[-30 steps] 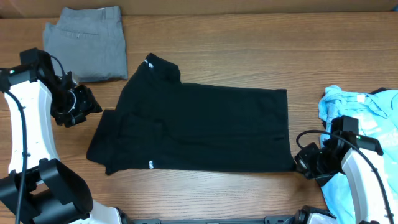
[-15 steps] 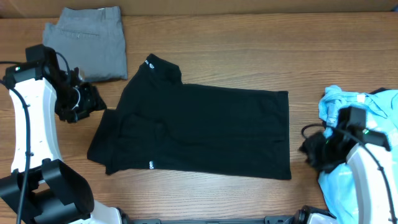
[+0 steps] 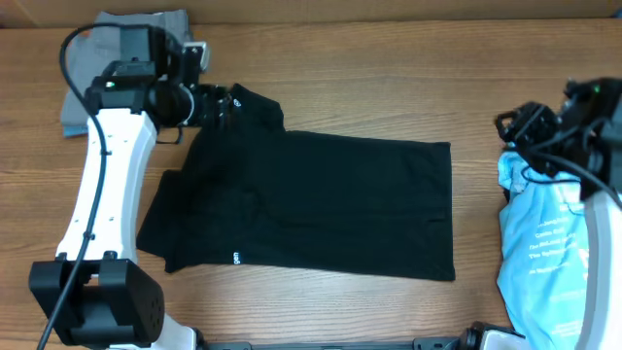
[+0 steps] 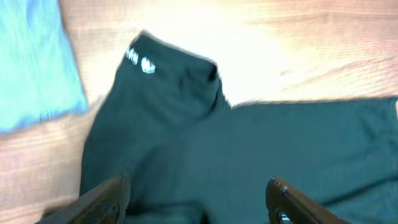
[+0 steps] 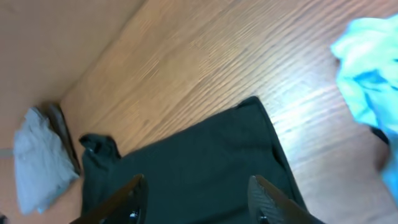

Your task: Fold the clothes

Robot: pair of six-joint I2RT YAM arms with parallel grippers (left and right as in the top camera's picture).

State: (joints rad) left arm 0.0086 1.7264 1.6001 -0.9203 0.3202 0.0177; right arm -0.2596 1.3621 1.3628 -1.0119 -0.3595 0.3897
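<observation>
Since 1 second ago, the left gripper has swung from the table's 9 o'clock side up to the sleeves of the black shirt. The right gripper has left the shirt's hem corner for 2 o'clock.

Overhead, the shirt lies flat at the centre of the table, narrowed into a long band. Its sleeves are at 11 o'clock, its hem at 3 o'clock, and a small white logo sits near its 7 o'clock edge. The light blue tee lies crumpled at 4 o'clock. A grey garment sits at 10 o'clock, partly under the left arm.

In the left wrist view, the fingers stand apart and empty above the black fabric, and white logos show on the sleeves.

In the right wrist view, the jaws stand apart and empty over the hem end.
</observation>
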